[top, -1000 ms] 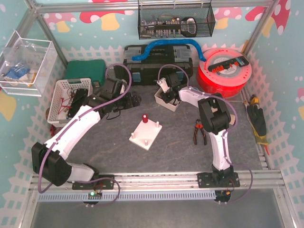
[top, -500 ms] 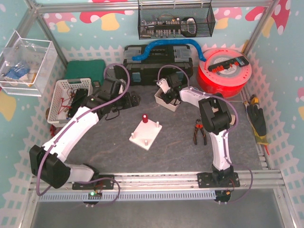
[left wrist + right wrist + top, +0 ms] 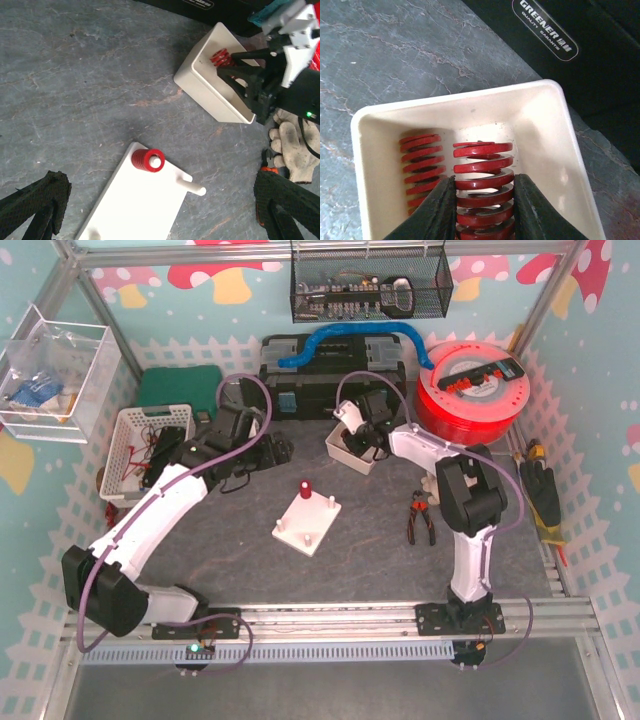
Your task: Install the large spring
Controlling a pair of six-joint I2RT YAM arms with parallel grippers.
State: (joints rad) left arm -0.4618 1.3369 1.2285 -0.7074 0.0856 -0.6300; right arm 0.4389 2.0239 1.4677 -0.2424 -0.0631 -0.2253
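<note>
My right gripper (image 3: 482, 200) is shut on the large red spring (image 3: 482, 175) inside the white bin (image 3: 560, 145), fingers (image 3: 437, 210) on both sides of its coils. A smaller red spring (image 3: 420, 160) lies beside it in the bin. In the top view the right gripper (image 3: 368, 433) is over the bin (image 3: 343, 453). The white peg plate (image 3: 307, 520) sits mid-table with a small red spring (image 3: 147, 159) on one peg and a bare peg (image 3: 192, 186) next to it. My left gripper (image 3: 160, 220) is open above the plate, holding nothing.
A black toolbox (image 3: 335, 375) stands behind the bin. Red-handled pliers (image 3: 418, 517) lie right of the plate. A white basket (image 3: 145, 445) is at the left, a red filament spool (image 3: 472, 390) at the back right, and a glove (image 3: 292, 145) lies near the pliers.
The right arm has shifted its elbow to the right and its gripper has closed on the large spring and risen a little. The left arm has barely moved.
</note>
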